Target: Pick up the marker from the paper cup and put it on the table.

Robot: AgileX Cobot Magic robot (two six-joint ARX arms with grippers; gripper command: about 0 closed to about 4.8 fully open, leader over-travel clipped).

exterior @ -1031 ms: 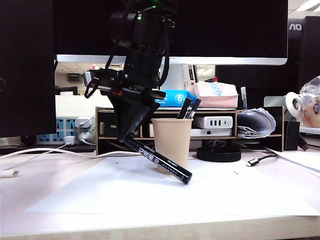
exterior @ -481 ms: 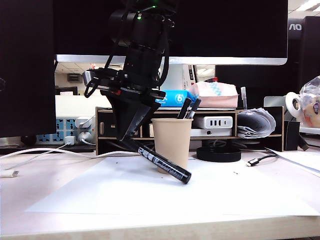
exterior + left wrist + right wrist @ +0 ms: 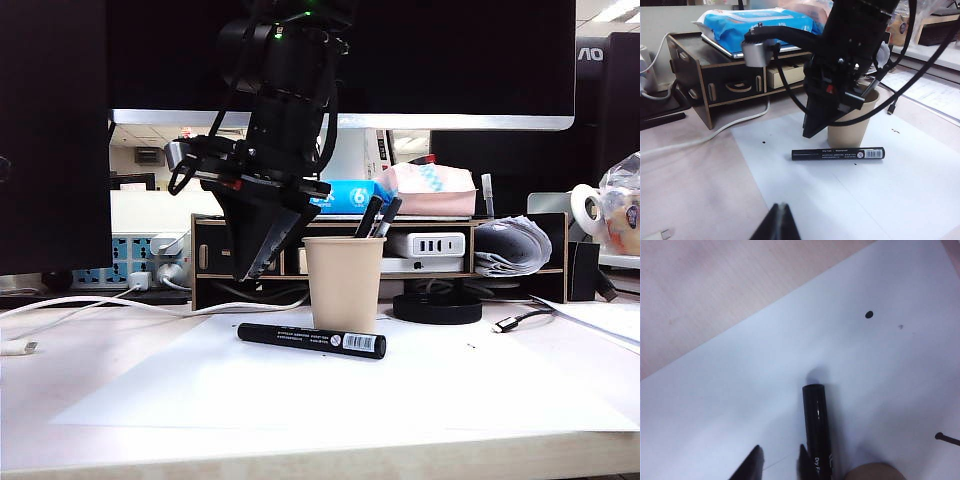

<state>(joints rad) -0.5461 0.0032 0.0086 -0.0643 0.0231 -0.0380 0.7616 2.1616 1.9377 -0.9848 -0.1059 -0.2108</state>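
Note:
The marker [image 3: 311, 340] [image 3: 838, 154] [image 3: 817, 435] lies flat on the white paper sheet [image 3: 400, 390] of the table [image 3: 100, 350], just in front of the tan paper cup [image 3: 344, 285] [image 3: 850, 131]. Its barcode sticker end points right in the exterior view. My right gripper [image 3: 255, 270] [image 3: 807, 134] [image 3: 780, 452] hangs a little above the marker's plain end, open and empty, with the marker beside one fingertip. Two other black markers [image 3: 377, 215] stand in the cup. My left gripper [image 3: 781, 207] is shut, low over the table's near side, well short of the marker.
A black drawer shelf [image 3: 215, 255] with a blue wipes pack [image 3: 740, 25] runs behind the cup. White cables [image 3: 100, 300] trail at the left. A black round pad [image 3: 437, 307] and a loose cable [image 3: 515, 320] lie right of the cup. A monitor hangs overhead.
The marker, held tilted by my right gripper a second ago, has dropped flat onto the paper. The right jaws have opened; the arm itself has stayed put.

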